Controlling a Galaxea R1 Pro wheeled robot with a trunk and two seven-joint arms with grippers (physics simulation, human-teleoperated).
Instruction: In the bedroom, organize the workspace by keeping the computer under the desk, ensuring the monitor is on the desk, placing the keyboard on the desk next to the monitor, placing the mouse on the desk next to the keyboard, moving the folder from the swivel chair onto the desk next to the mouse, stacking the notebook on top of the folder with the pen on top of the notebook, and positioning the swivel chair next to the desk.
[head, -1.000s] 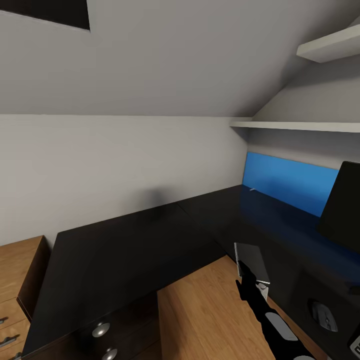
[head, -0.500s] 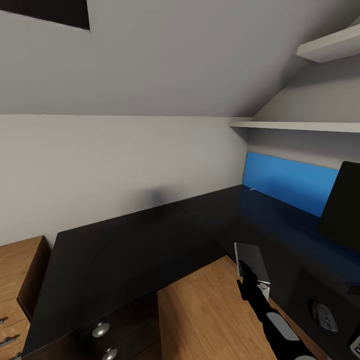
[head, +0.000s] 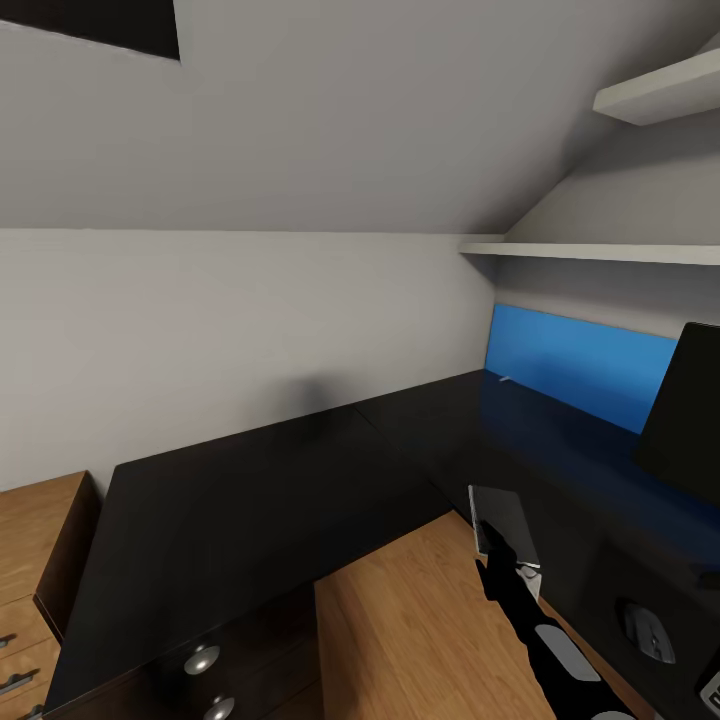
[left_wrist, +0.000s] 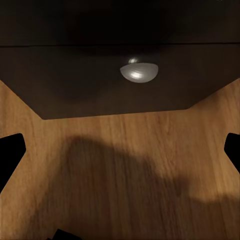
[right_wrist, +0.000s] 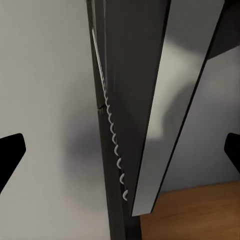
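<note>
pale grey notebook (head: 503, 524) lying flat on the desk under the open right gripper (head: 497, 548), not held — by the black desk (head: 250, 500) edge, near the monitor (head: 690, 410). left gripper (left_wrist: 120, 150) spread, facing a drawer knob (left_wrist: 138, 71).

the monitor (head: 688, 415) stands on the desk (head: 250, 510) at right; the mouse (head: 648, 632) lies nearer, and the notebook (head: 505, 525) left of it.
</note>
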